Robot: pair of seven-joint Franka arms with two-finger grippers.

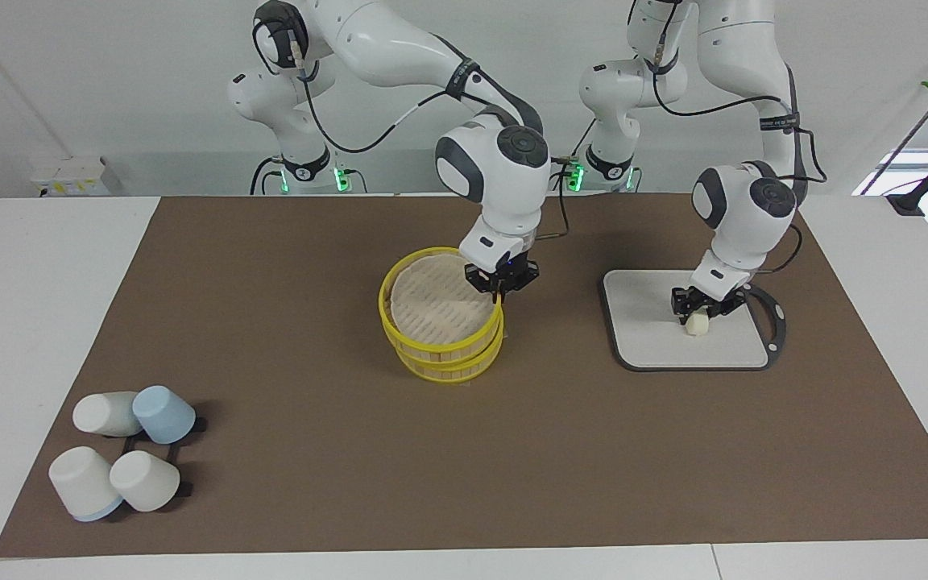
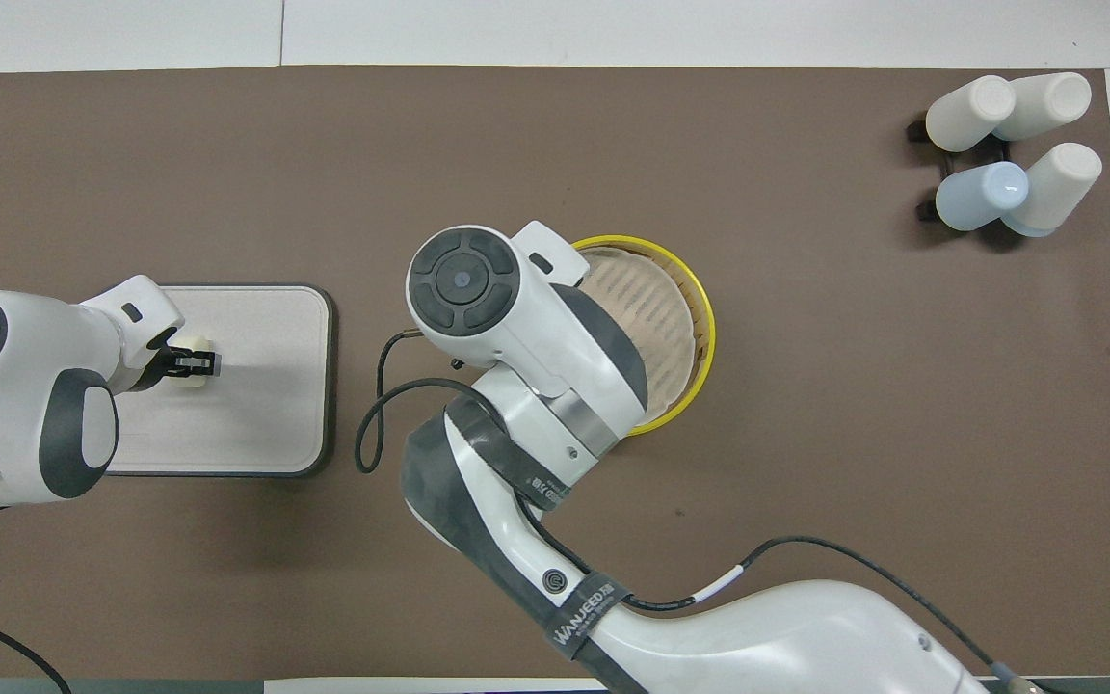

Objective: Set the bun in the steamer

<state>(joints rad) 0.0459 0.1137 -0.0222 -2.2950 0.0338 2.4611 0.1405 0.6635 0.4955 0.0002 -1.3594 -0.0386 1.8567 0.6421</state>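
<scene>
facing view, one bun (image 1: 697,324) in left tool (image 1: 704,312), right tool (image 1: 500,288) gripping one steamer (image 1: 441,325) basket

The bun (image 1: 696,324), a small cream-white lump, is lying on a grey-rimmed board toward the left arm's end of the bench. The steamer (image 1: 441,316), round and yellow-rimmed, is sitting mid-bench with its paper-lined upper basket tilting on top.
</scene>
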